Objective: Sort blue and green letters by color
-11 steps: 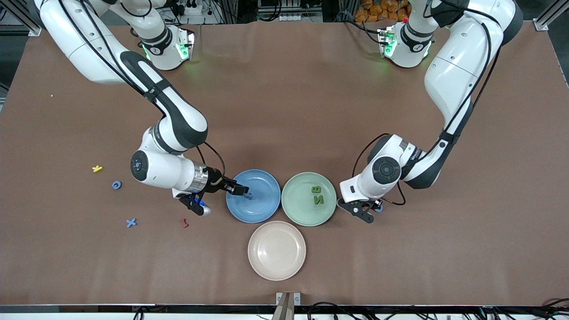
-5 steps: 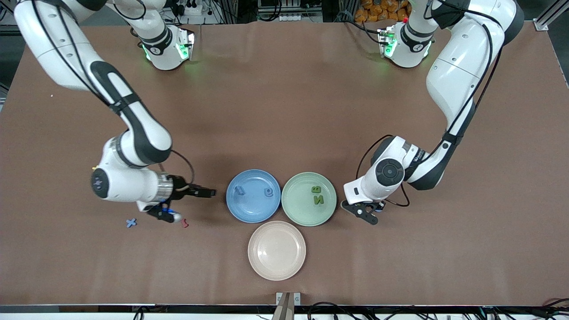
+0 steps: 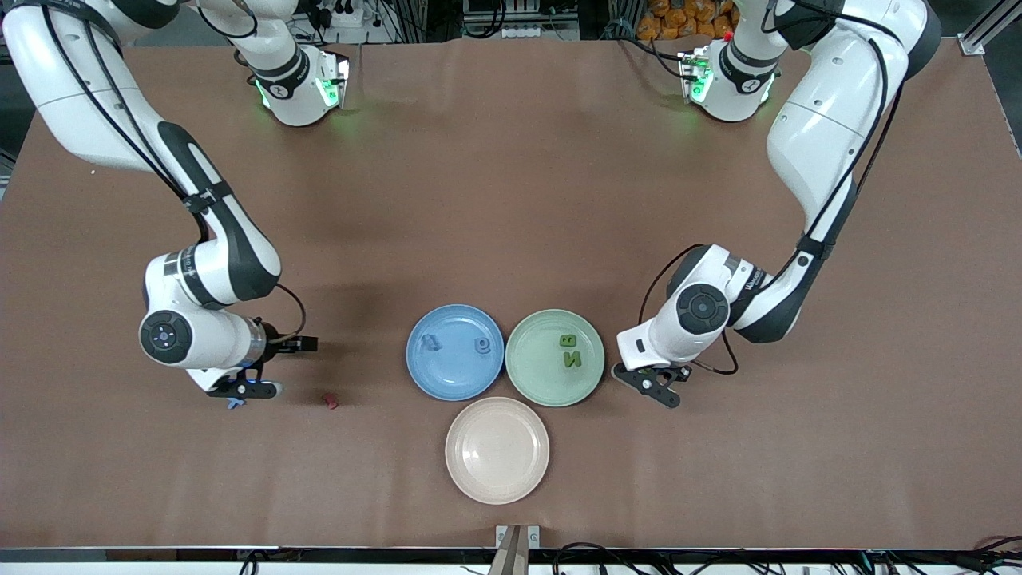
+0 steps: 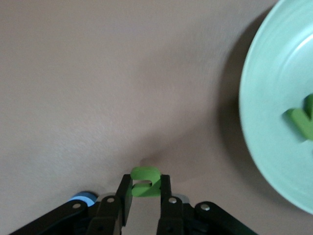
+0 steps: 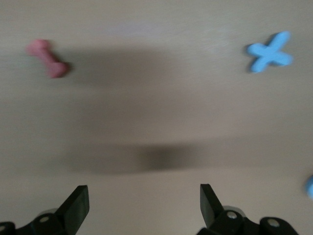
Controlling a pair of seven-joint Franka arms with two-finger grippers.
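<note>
Left pincer (image 4: 145, 198) shut w/ grip, right pincer (image 5: 142, 205) wide open

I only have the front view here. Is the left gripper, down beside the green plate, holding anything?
Observer: Yes. The left wrist view shows the left gripper shut on a green letter, close beside the green plate.
Operator: And the right gripper, open or shut?
Observer: The right gripper is open, with nothing between its fingers.
Operator: What's near it?
Observer: Its wrist view shows a blue X-shaped letter and a dark-red piece lying apart on the table, both untouched.
</note>
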